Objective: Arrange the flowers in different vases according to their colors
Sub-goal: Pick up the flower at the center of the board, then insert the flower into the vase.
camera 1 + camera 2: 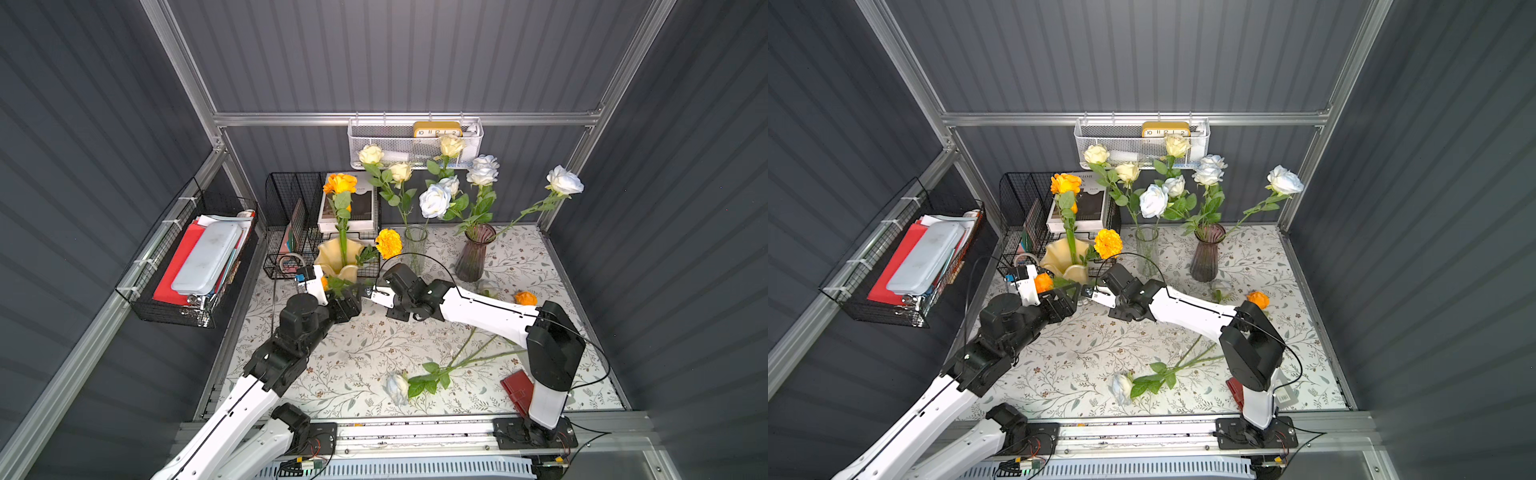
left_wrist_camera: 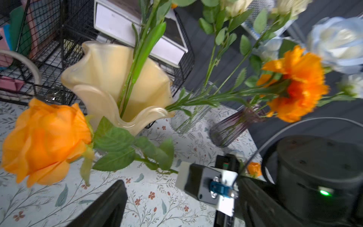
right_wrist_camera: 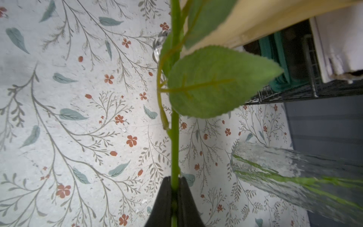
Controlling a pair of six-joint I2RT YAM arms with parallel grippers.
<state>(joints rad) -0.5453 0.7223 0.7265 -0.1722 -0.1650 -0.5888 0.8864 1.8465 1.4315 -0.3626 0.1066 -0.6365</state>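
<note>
**Right gripper** (image 3: 174, 182): the jaws are clamped on the bare green stem (image 3: 174, 147) of an orange rose (image 2: 45, 141), on the cut-end side of its leaves.

**Left gripper** (image 1: 1069, 297): the jaws are spread wide and hold nothing. It sits just beside the leafy part of the same stem.

**Position of the held rose:** it hangs roughly level above the tablecloth (image 1: 353, 365). The bloom end is just in front of the pale yellow vase (image 2: 98, 74), lower than the ruffled rim.

**Handling (a judgement, not an observation):**
- The flower looks light.
- The stem looks like smooth plastic, fairly stiff but springy, so a grip far from the bloom may let the head sag or swing.
- The thin stem could also twist between the jaws.
- Petals and leaves look soft and would crush easily. Take hold on bare stem only, never on the bloom.
- The vases look breakable and easy to tip, so avoid pushing against a rim.

**Appearance:** full, bright orange petals with a cluster of toothed green leaves close behind the head.

**Surroundings:**
- The yellow vase holds an upright orange bloom (image 1: 340, 183) and a marigold (image 1: 389, 243) leaning over the rim.
- The clear vase (image 1: 415, 245) holds cream roses (image 1: 371, 154).
- The purple vase (image 1: 473, 257) holds white roses (image 1: 434, 201).
- A loose white rose (image 1: 397, 386) and a loose orange flower (image 1: 525, 297) lie on the cloth.
</note>
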